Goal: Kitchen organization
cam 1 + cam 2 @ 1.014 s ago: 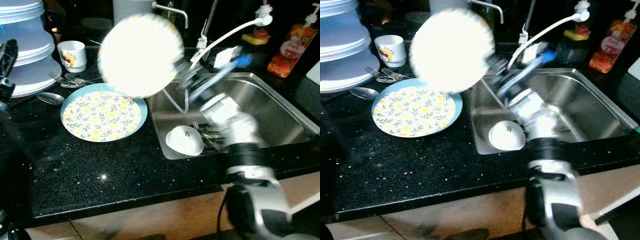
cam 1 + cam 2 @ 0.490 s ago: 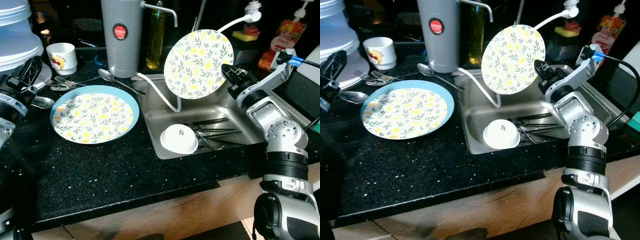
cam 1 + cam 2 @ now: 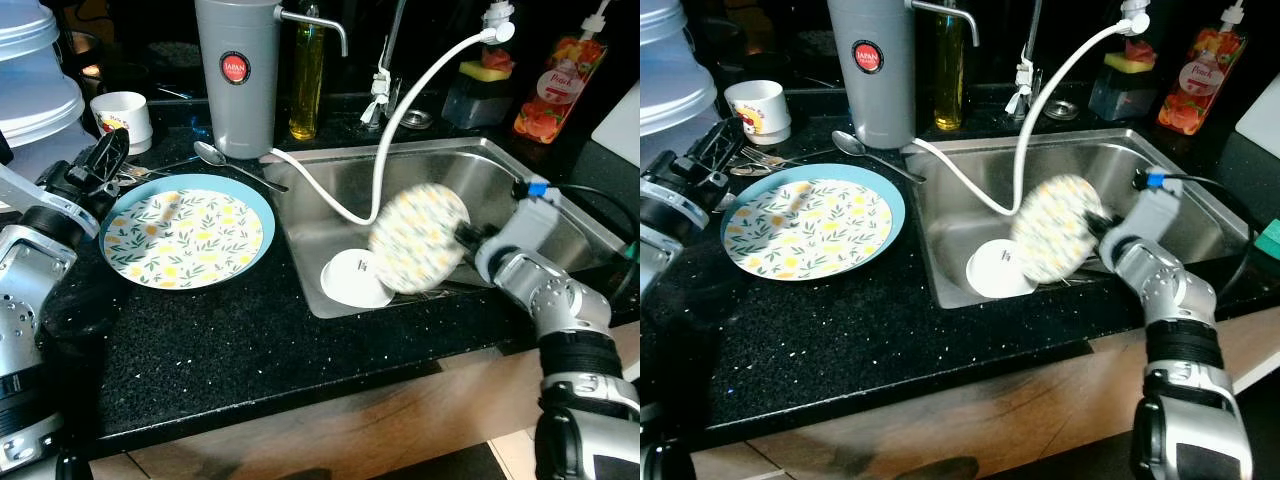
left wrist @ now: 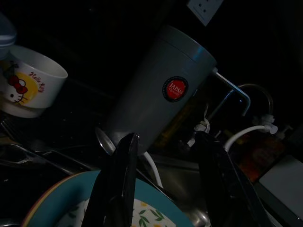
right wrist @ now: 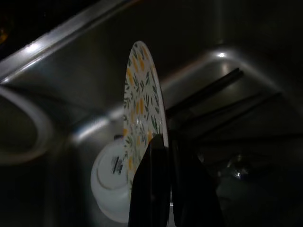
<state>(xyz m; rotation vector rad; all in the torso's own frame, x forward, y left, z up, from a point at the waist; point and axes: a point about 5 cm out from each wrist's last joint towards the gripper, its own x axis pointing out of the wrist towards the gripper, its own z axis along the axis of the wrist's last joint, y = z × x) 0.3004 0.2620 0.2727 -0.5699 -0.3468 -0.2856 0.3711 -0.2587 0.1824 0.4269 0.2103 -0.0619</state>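
The small floral plate (image 3: 418,238) stands on edge, blurred, above the steel sink (image 3: 560,215), its rim pinched between the black fingers of the right end effector (image 5: 163,142). Just beside it in the basin lies an upturned white bowl (image 3: 348,279), with dark cutlery (image 5: 222,101) lying behind on the sink floor. A white hose (image 3: 410,100) arcs from the tap into the basin. On the black speckled surface (image 3: 230,335) to the left rests a larger blue-rimmed floral plate (image 3: 185,235). The left end effector (image 4: 165,189) hovers at that plate's far edge, fingers apart and empty, facing a grey flask (image 3: 237,75) and a cartoon mug (image 3: 122,112).
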